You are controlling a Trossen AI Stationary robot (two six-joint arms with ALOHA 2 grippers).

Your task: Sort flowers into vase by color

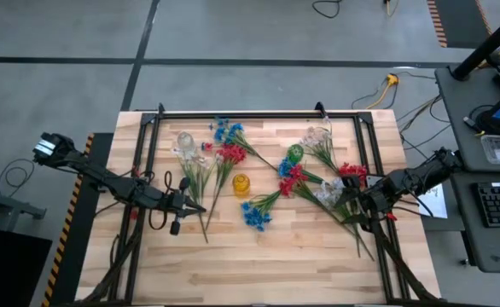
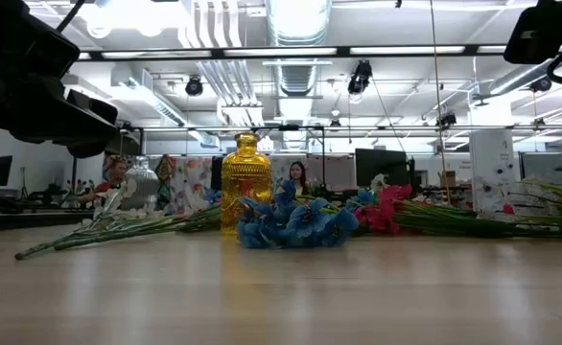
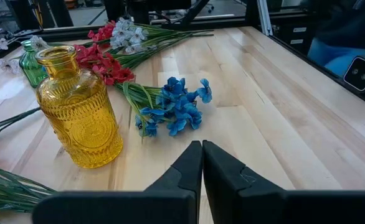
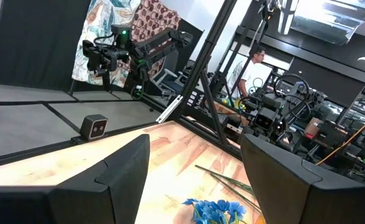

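Sprigs lie flat on the wooden table: a blue one near the middle, red ones, a white one, and another blue one at the far side. A yellow glass vase stands upright mid-table, with a small green vase beyond it. My left gripper is shut, left of the yellow vase, holding nothing. My right gripper is open above the stems at the table's right.
One clear glass vase stands near the far edge. A bunch of green stems lies just beyond my left gripper. The near half of the table is bare wood. A black frame rims the table.
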